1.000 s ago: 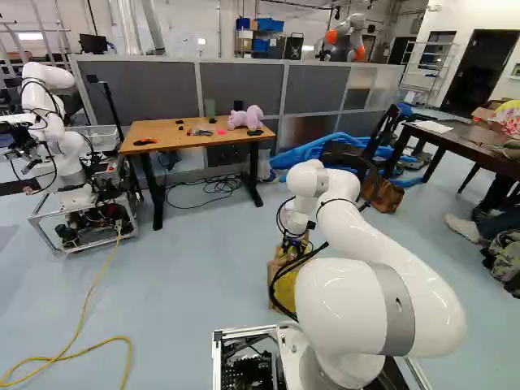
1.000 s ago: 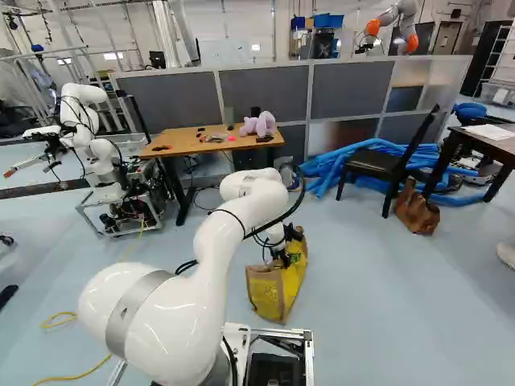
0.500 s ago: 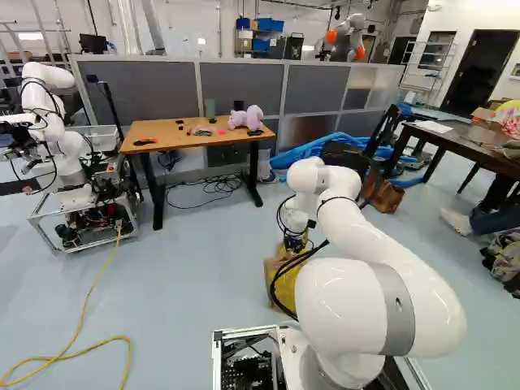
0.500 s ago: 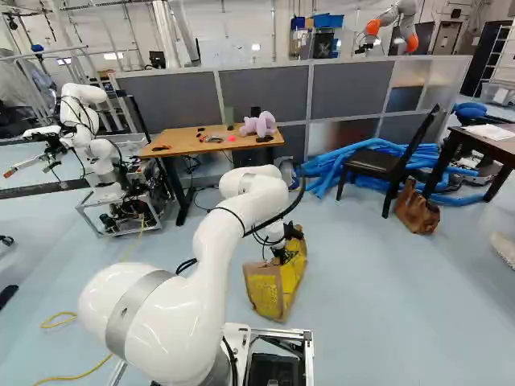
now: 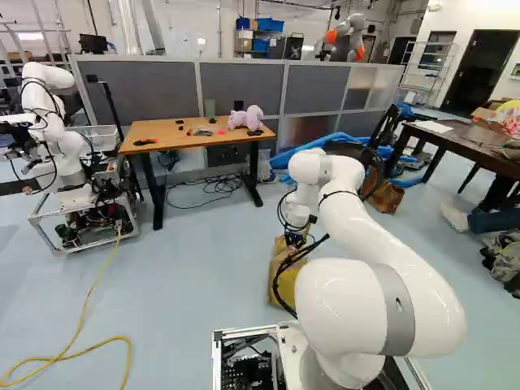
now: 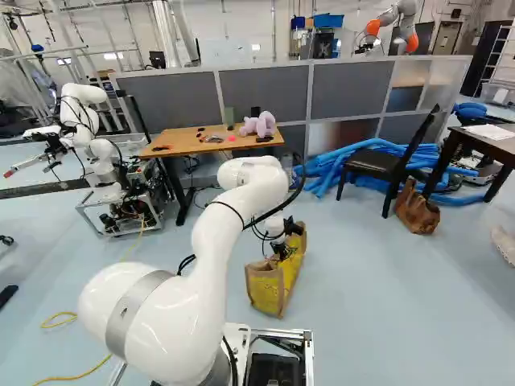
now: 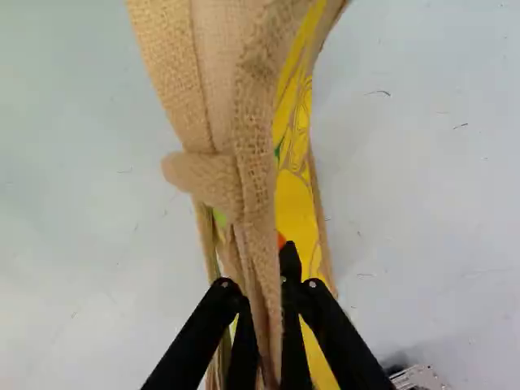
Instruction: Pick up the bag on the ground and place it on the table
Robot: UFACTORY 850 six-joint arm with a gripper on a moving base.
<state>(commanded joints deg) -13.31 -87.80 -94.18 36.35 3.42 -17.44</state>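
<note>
One stretch of floor (image 6: 370,281) separates us from the wooden worktop (image 6: 183,144), our likely target. The bag (image 6: 264,288) is upright ahead of our base, at or near floor level; contact unclear. Our gripper (image 7: 264,286) is closed on its upper cloth. Step in hand, we judge: pickup. Next: raise it well clear, then carry forward.
</note>
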